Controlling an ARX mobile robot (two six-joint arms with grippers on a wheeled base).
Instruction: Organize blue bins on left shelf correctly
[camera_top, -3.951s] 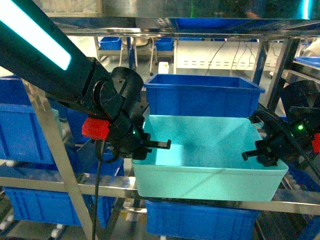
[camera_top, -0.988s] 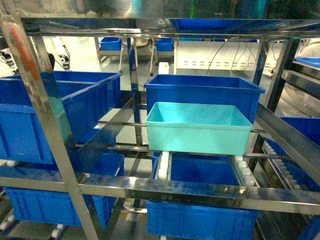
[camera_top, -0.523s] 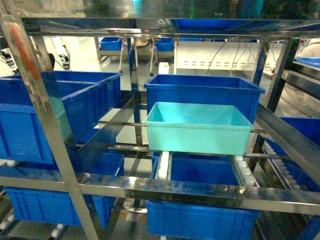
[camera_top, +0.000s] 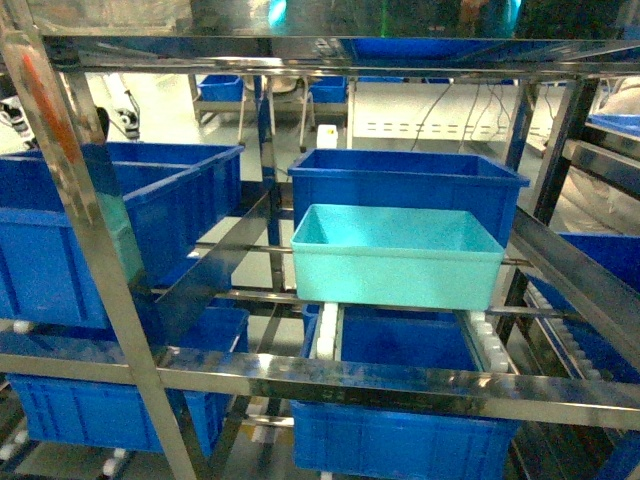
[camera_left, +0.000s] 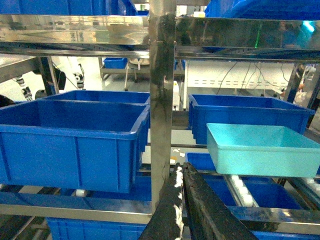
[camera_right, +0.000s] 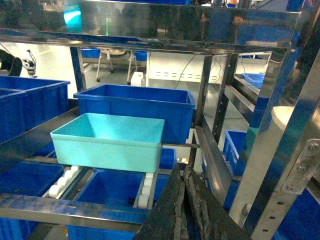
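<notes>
**Head view: turquoise tote parked on the rollers, both arms clear**

Head camera shows the turquoise tote (camera_top: 398, 255) sitting level on the white roller tracks (camera_top: 327, 331) of the steel shelf (camera_top: 330, 378), just in front of a royal-blue tote (camera_top: 405, 185) at the far end. Left gripper (camera_left: 181, 176) and right gripper (camera_right: 183, 176) appear pressed together, holding nothing. Any further nudge should be square and even, so the tote rolls straight.
</notes>
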